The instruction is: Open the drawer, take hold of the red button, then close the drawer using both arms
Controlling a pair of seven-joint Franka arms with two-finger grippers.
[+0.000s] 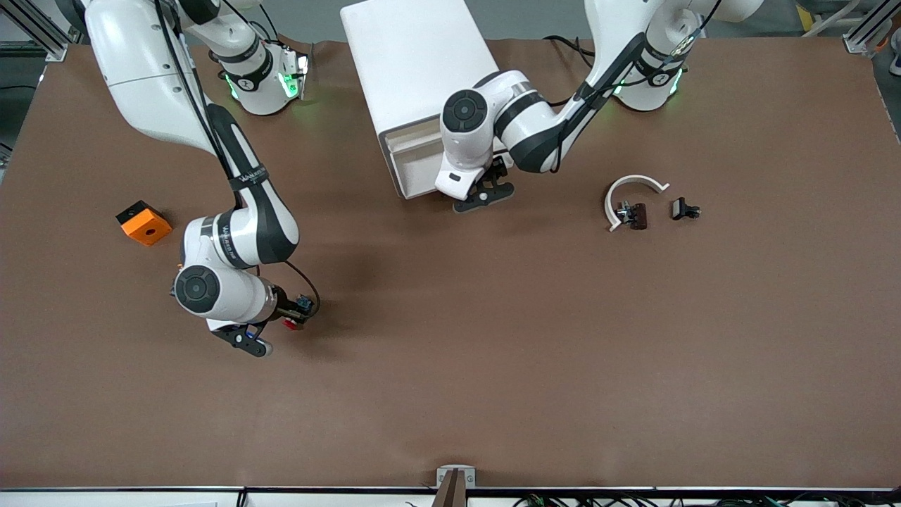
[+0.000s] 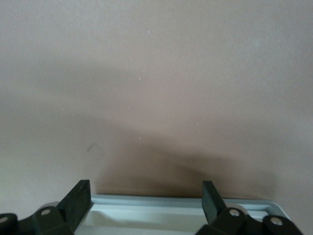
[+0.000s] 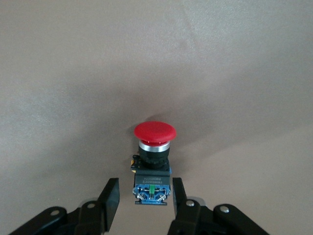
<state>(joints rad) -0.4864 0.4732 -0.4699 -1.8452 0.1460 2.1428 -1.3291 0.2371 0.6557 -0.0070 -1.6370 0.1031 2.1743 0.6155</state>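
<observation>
The right tool (image 3: 145, 203) sits low over the matte brown bench (image 1: 493, 352), toward the right arm's end. Between its black fingers (image 3: 110, 198) stands the button (image 3: 153, 161): a smooth, domed red cap on a bright metal collar, above a boxy black and blue body with small screw terminals. The fingers stand on either side of that body with a sliver of bench showing at each side, so the tool is narrow around it but not clearly pressing it. In the front view the red cap (image 1: 289, 323) peeks out just beside the tool's tip.

The left tool (image 2: 146, 203) is at the front of the white drawer unit (image 1: 415, 77), a plain, smooth box with rounded edges. Its flat black fingers (image 2: 78, 200) are spread wide, directly over the pale rim of the drawer (image 2: 181, 201), which stands pulled out.

Farther toward the left arm's end lie a curved white plastic arc (image 1: 630, 193) touching a small dark part (image 1: 635, 215), and a small black clip (image 1: 683, 209) just beside them. An orange cube (image 1: 144, 222) with a round hole lies beside the right arm.
</observation>
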